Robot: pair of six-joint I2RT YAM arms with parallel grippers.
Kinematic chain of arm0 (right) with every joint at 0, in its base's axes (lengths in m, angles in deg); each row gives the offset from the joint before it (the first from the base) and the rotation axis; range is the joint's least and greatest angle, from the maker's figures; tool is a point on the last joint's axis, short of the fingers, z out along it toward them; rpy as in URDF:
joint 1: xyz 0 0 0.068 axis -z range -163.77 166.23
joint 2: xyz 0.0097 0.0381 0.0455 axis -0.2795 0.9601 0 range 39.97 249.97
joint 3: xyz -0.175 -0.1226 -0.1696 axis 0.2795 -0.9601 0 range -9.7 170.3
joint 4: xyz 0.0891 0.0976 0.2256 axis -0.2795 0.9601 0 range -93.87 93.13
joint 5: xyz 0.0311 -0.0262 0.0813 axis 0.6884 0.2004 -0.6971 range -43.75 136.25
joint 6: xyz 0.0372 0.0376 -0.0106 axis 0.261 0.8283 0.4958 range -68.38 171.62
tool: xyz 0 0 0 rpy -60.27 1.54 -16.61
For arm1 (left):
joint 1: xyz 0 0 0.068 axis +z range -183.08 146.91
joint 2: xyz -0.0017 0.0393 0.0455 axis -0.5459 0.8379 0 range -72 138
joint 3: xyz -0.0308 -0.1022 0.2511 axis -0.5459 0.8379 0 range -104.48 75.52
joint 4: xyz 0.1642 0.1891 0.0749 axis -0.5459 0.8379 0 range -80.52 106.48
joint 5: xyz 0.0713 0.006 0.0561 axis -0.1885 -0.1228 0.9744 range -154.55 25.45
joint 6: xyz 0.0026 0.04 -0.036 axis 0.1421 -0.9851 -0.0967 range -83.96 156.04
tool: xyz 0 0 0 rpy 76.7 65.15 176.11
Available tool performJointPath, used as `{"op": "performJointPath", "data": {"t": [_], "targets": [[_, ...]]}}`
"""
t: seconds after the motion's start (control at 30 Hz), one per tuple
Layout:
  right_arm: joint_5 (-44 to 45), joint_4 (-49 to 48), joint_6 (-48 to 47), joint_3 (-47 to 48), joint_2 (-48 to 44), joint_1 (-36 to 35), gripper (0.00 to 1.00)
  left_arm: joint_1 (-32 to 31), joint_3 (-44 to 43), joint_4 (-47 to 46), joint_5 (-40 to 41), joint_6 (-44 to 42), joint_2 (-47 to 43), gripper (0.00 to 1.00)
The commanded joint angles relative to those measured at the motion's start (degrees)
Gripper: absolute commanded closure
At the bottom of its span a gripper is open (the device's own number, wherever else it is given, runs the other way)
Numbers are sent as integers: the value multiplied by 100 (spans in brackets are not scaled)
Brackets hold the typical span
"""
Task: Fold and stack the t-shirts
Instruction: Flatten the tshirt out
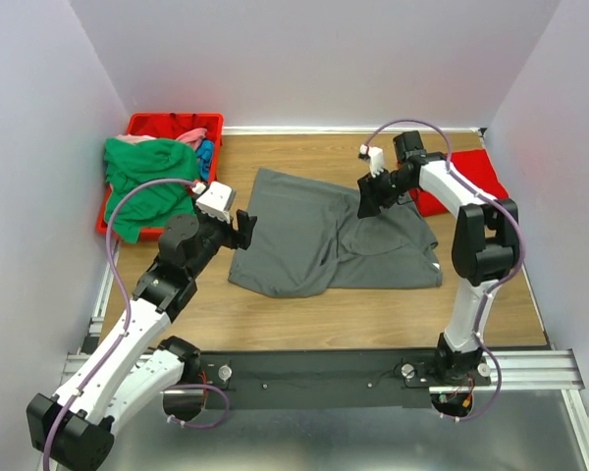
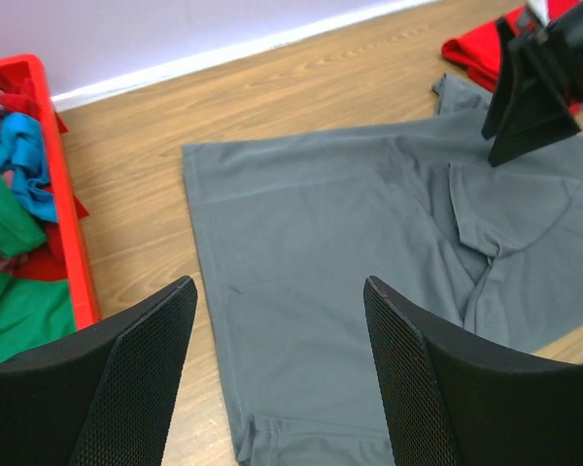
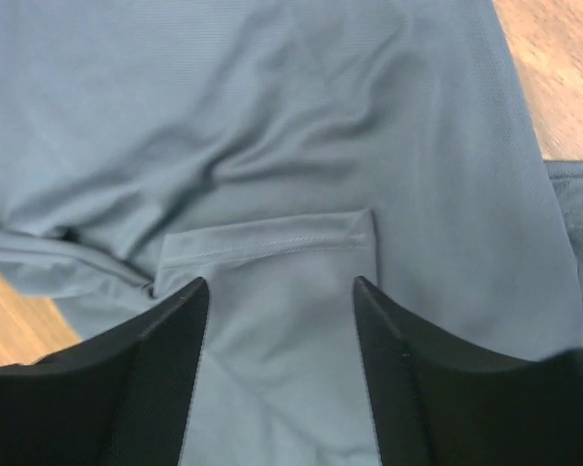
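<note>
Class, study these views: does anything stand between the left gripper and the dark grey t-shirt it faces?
Nothing visible does. The left gripper has its fingers open over the dark grey t-shirt, with only flat cloth ahead of them. The red bin sits off to one side, clear of the path.

We see the dark grey t-shirt (image 1: pixel 324 235) spread out between the two grippers, mostly flat but rumpled. Its left edge lies just in front of the left gripper (image 1: pixel 243 228), and its creased upper part sits right beneath the right gripper (image 1: pixel 370 201). One short sleeve (image 3: pixel 272 262), its hem stitched, lies folded over the shirt's body directly below that gripper. The bright red t-shirt (image 1: pixel 491 182) lies folded just to the right gripper's right, and we see only part of it. Off to the left gripper's left, the green t-shirt (image 1: pixel 147 186) is loosely heaped. The pink t-shirt (image 1: pixel 188 136) and blue t-shirt (image 1: pixel 206 155) are crumpled just beyond it.
</note>
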Motion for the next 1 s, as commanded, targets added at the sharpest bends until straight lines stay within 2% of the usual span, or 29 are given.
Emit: {"op": "performJointPath", "data": {"t": [0.0, 0.03, 0.13, 0.63, 0.97], "targets": [[329, 98, -56, 213, 376, -37, 34, 20, 20, -206, 352, 6, -131, 23], [356, 98, -65, 213, 403, -63, 34, 11, 20, -206, 343, 6, -131, 23], [453, 98, -56, 291, 561, -116, 43, 20, 29, -215, 300, 14, -70, 23], [717, 89, 41, 661, 1089, -160, 44, 29, 20, -215, 299, 14, -35, 24], [629, 98, 32, 547, 1142, -248, 58, 29, 12, -215, 282, 23, -17, 24]]}}
